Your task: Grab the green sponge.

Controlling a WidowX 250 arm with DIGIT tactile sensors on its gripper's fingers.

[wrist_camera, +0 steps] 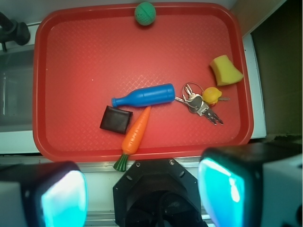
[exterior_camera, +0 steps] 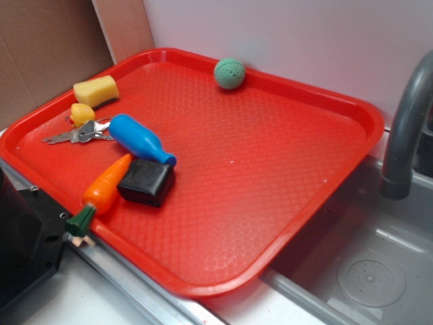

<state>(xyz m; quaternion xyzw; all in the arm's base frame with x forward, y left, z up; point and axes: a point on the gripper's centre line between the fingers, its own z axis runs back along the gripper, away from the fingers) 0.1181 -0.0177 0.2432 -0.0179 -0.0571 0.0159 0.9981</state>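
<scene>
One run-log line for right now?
gripper: open, high over tray, empty | sponge: untouched, tray corner beside duck and keys | phase: pre-approach

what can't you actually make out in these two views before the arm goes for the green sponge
- Gripper: the wrist view shows only two blurred fingers at the bottom edge; the exterior view does not show it.
- Green sponge: its scouring layer is only a thin dark edge in the exterior view, unseen in the wrist view.
- Keys: too small to count.
- Faucet: cut off by the right edge.
- Carrot: its leafy tip overhangs the tray rim.
</scene>
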